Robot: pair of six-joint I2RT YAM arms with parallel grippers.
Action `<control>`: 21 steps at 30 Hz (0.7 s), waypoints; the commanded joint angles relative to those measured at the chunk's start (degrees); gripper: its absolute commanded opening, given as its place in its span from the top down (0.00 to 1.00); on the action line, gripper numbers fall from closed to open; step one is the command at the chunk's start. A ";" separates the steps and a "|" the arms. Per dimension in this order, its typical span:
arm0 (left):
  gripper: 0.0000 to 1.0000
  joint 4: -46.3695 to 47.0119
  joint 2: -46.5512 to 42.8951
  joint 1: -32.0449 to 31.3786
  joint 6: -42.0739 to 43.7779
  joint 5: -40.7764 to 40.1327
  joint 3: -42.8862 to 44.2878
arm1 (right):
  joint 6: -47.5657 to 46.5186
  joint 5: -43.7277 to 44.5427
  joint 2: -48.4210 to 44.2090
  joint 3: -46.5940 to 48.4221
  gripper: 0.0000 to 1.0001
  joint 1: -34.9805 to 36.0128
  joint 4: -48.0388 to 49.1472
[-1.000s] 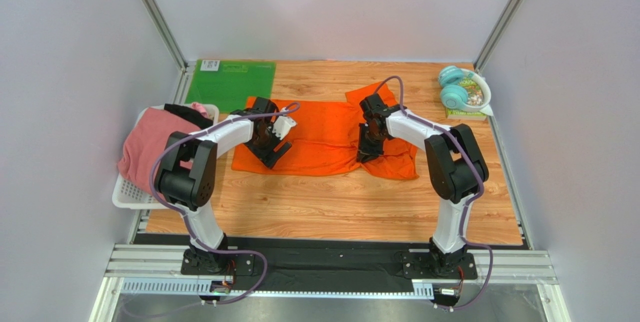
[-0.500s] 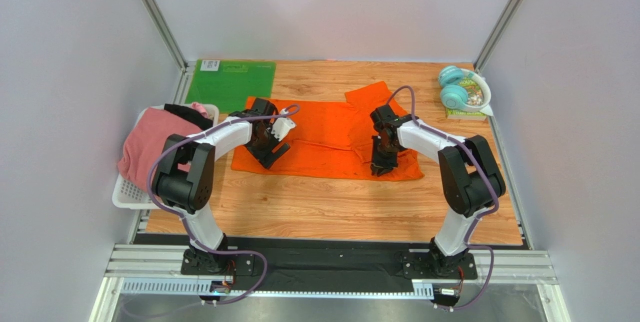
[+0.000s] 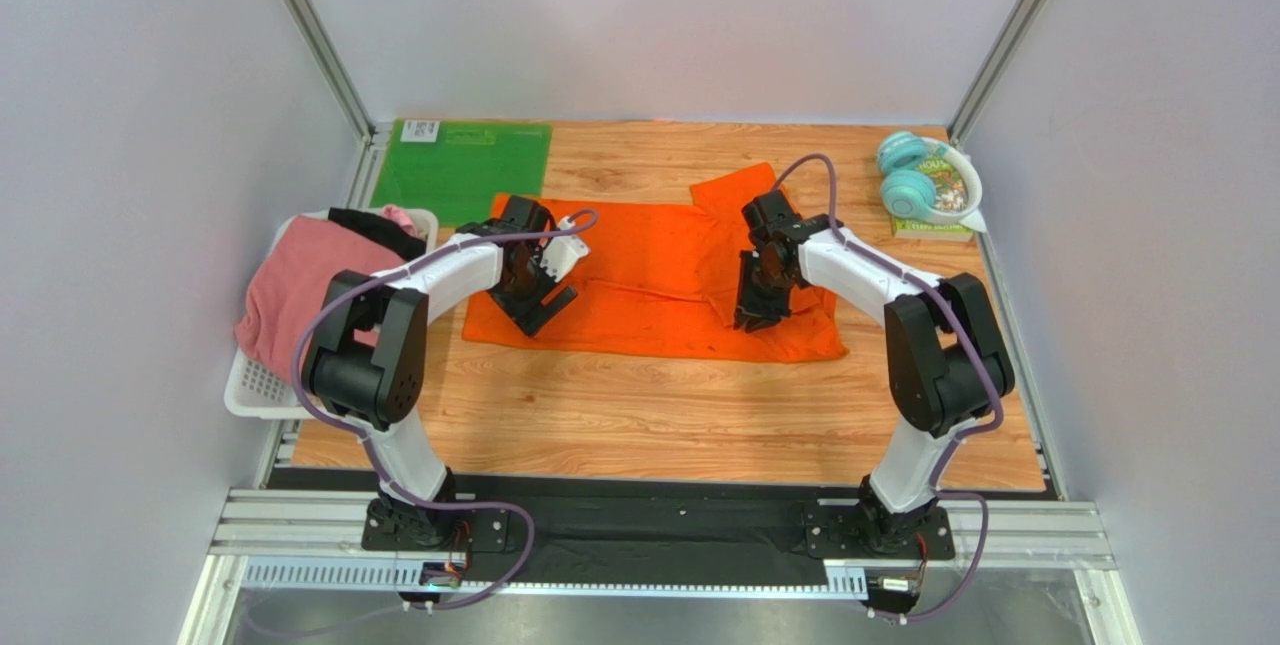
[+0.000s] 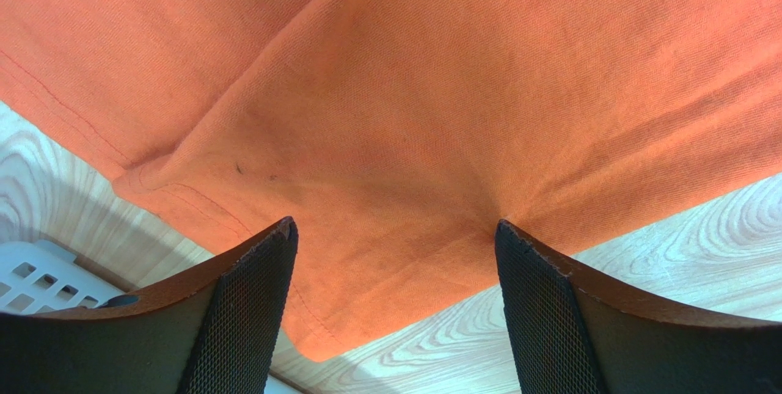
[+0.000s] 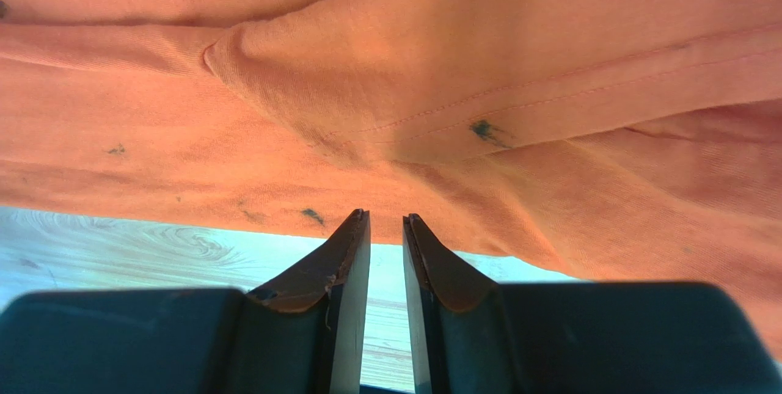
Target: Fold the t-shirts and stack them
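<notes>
One shirt of three is in work; none is stacked. Orange shirt (image 3: 646, 278) lies on the table (image 3: 676, 428), partly folded into a long band; cross folds look outstanding. Left gripper (image 4: 395, 238) hangs spread wide over its left end, grasping nothing. Right gripper (image 5: 385, 224) sits at the near hem, jaws a narrow slit apart, empty. Pink shirt (image 3: 293, 293) and black shirt (image 3: 376, 230) lie unfolded in the basket (image 3: 256, 393).

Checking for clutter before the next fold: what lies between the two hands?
Only the flat middle of the orange t-shirt; nothing else sits between the left hand and the right hand. The top view shows it.
</notes>
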 commanded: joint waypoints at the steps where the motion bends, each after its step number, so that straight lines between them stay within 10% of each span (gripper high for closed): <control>1: 0.16 -0.20 -1.90 -0.02 1.07 -0.13 0.54 | 1.14 -2.76 1.60 1.17 0.74 0.48 2.11; 21: 0.16 0.33 -1.90 -0.02 1.42 -0.83 -0.86 | 1.58 -1.80 5.20 5.47 0.77 0.66 2.90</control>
